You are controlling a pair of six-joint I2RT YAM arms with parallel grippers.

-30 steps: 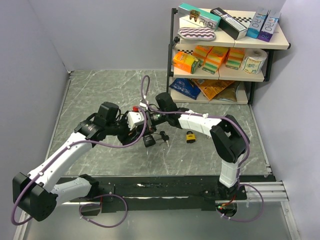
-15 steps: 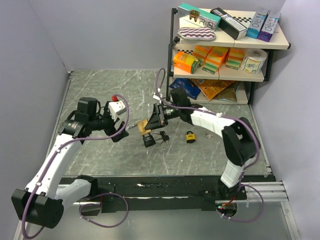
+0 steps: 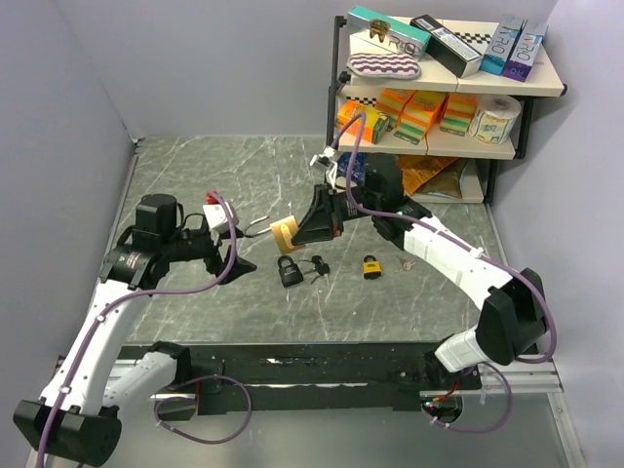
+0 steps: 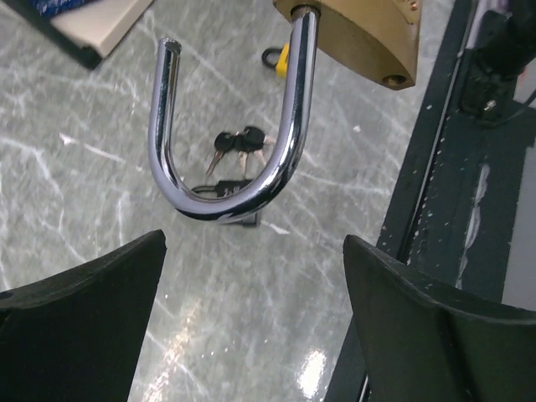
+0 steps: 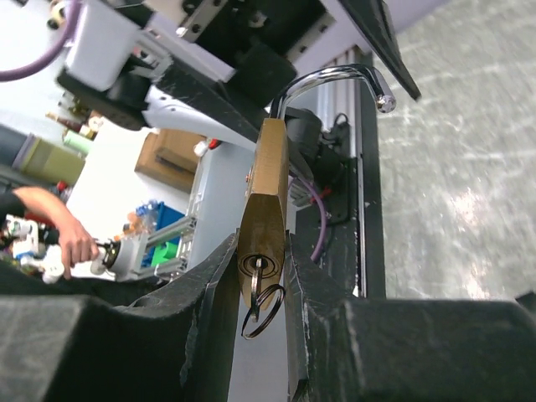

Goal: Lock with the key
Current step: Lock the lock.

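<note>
Top view: the right jaws are clamped on the brass padlock [image 3: 284, 235], which is held in the air over the middle of the surface [image 3: 195, 175]. The left jaws stand apart near its shackle. A black padlock [image 3: 290, 272], a bunch of keys [image 3: 317, 264] and a small yellow padlock [image 3: 371, 266] lie on the surface underneath

Left wrist view: the dark fingers [image 4: 84, 318] are spread wide and hold nothing. The shackle [image 4: 226, 151] hangs open beyond them, one end free

Right wrist view: the fingers [image 5: 209, 293] pinch the brass body, and a key [image 5: 258, 268], apparently seated in the keyhole, carries a ring
</note>
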